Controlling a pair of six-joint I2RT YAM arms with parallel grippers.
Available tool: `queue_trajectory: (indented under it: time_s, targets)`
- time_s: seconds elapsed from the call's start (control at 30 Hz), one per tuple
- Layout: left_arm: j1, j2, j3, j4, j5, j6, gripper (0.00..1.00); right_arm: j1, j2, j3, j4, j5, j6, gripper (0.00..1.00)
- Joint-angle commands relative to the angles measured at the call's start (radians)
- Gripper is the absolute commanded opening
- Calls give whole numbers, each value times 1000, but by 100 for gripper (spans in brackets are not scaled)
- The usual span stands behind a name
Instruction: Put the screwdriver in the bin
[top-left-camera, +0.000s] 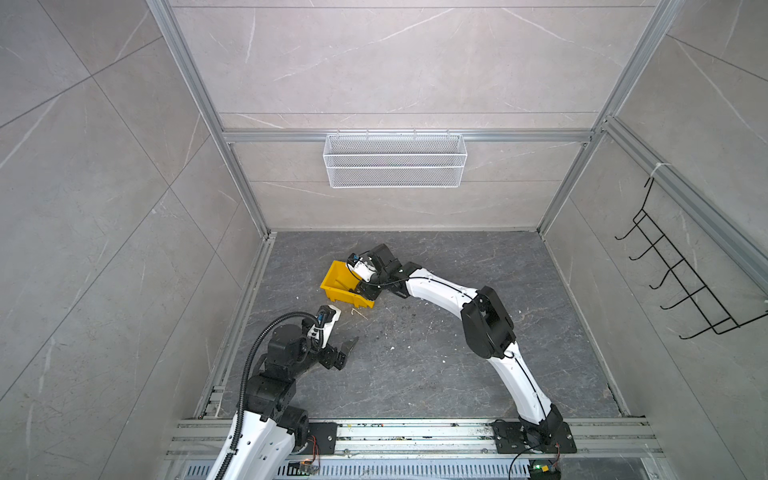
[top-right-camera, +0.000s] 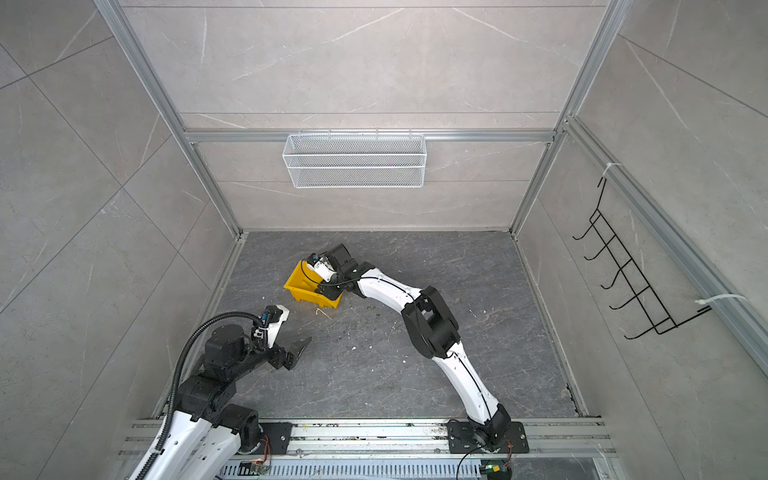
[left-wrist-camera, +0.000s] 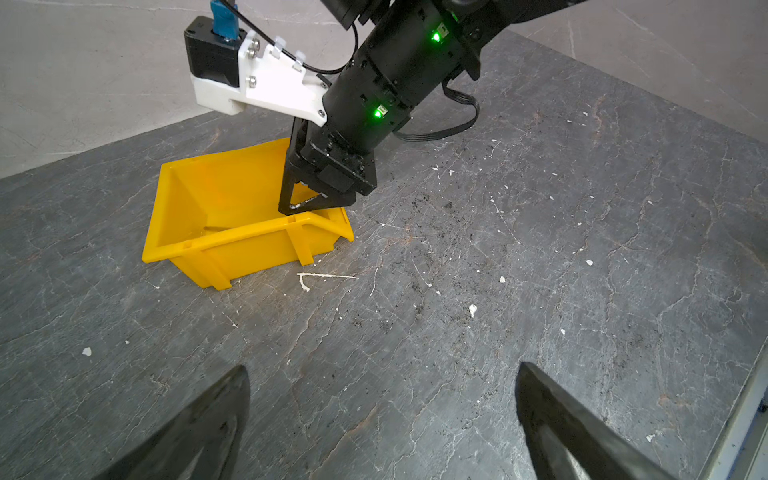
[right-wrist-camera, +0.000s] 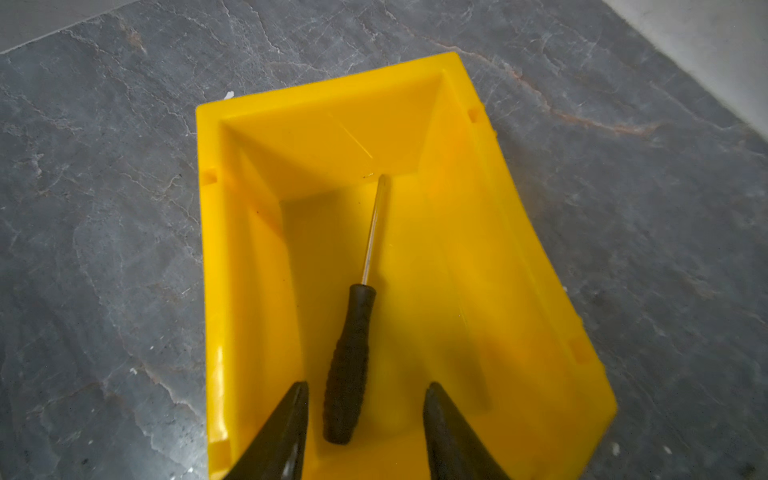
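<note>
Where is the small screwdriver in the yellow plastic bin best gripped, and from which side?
Probably at the ribbed black handle of the small screwdriver, thicker than its metal shaft. Come from above, through the open top of the yellow plastic bin, closing across the handle: it lies flat along the bin floor.

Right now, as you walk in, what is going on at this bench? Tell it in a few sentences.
The right gripper hangs over the yellow bin with its jaws apart. The screwdriver lies on the bin's floor between them, touched by neither. The left gripper hovers open over the table nearby, holding nothing.
</note>
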Motion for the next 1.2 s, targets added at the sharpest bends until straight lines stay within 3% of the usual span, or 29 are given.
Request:
queue_trajectory:
  time_s: [0.0, 0.27, 0.5, 0.63, 0.8, 0.93, 1.17]
  targets:
    - [8, 12, 13, 53, -18, -28, 99, -7, -123, -64, 95, 9, 37, 54]
    - [12, 57, -30, 230, -109, -105, 99, -59, -374, -388, 303, 13, 150, 70]
    - [26, 168, -52, 396, -205, -168, 100, -142, -658, -786, 483, 85, 237, 86]
    - [53, 204, -74, 448, -282, -188, 99, -199, -815, -980, 521, 151, 264, 89]
    - [129, 199, -121, 479, -306, -185, 99, -275, -1010, -1190, 546, 226, 280, 93]
    - [248, 229, -158, 543, -239, -168, 99, -321, -1140, -1322, 546, 305, 249, 96]
    - [382, 384, -184, 713, -194, -120, 100, -399, -1235, -1504, 617, 424, 187, 99]
